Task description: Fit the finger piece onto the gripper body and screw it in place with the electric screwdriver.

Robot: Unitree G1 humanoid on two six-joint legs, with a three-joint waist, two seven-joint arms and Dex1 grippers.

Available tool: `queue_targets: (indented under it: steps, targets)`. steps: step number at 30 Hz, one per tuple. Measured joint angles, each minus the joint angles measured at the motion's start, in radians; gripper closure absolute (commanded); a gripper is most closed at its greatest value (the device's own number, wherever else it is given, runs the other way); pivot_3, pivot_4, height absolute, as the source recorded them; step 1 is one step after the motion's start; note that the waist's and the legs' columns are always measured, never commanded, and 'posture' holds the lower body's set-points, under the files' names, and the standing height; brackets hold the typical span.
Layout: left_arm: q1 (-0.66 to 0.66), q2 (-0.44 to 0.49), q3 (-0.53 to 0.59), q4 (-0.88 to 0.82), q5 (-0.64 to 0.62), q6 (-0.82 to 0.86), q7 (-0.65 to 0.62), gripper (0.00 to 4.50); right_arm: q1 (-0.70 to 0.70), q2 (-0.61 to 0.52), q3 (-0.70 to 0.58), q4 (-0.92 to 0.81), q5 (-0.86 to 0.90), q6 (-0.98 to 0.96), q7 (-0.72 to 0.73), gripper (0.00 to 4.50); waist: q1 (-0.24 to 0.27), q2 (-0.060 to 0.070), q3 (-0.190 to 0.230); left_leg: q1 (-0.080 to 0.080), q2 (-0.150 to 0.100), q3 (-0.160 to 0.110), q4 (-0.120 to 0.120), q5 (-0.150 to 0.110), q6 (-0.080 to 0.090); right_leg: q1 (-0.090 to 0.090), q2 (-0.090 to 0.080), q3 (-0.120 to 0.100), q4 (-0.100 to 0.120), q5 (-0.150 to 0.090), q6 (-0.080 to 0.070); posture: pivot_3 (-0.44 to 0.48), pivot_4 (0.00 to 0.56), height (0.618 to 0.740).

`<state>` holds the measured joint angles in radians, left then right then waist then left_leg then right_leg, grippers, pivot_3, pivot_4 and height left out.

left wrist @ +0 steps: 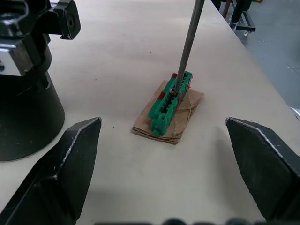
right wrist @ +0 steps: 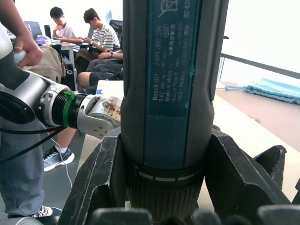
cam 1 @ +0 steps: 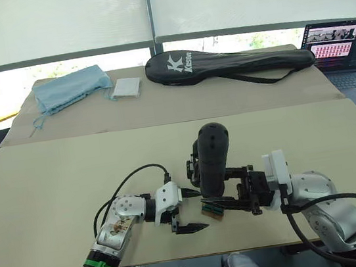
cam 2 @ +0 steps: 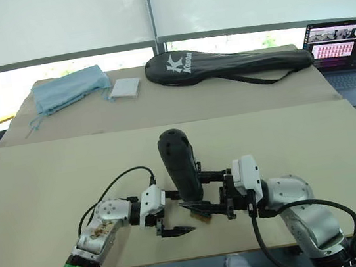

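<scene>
My right gripper (right wrist: 164, 187) is shut on the electric screwdriver (cam 1: 211, 158), a thick black cylinder held upright near the table's front edge. Its thin metal bit (left wrist: 187, 47) comes down onto a green block (left wrist: 166, 105) lying on a scrap of brown cardboard (left wrist: 187, 110). My left gripper (cam 1: 200, 208) is open just left of that block, one finger on each side and touching nothing. A black block on a round base, which looks like the gripper body (left wrist: 28, 117), stands on the far side of the green block, largely hidden behind the screwdriver in the eye views. The finger piece is out of view.
At the back of the table lie a long black racket bag (cam 1: 221, 64), a blue cloth (cam 1: 69, 89) and a white pad (cam 1: 125, 88). A laptop (cam 1: 342, 50) sits at the far right. Seated people (right wrist: 98, 42) and a person's hand (right wrist: 26, 49) show beyond my left arm.
</scene>
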<state>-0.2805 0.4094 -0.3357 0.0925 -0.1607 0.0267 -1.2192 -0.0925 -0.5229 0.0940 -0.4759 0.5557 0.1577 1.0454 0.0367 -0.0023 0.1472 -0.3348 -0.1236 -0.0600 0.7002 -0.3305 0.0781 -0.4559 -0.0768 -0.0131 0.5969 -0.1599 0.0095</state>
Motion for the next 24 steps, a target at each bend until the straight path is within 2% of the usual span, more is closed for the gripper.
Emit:
queue_targets:
  steps: [24]
  targets:
    - [-0.001,-0.001,0.0,0.002,0.0,-0.002,-0.001,0.03,0.0,-0.006,-0.007,0.009,0.009,0.002,-0.003,2.59,0.0,0.0,0.0,0.0,0.0,0.0,0.0,0.0,0.0,0.0,0.0,0.0,0.0,0.0,0.0,0.0,0.15,0.74]
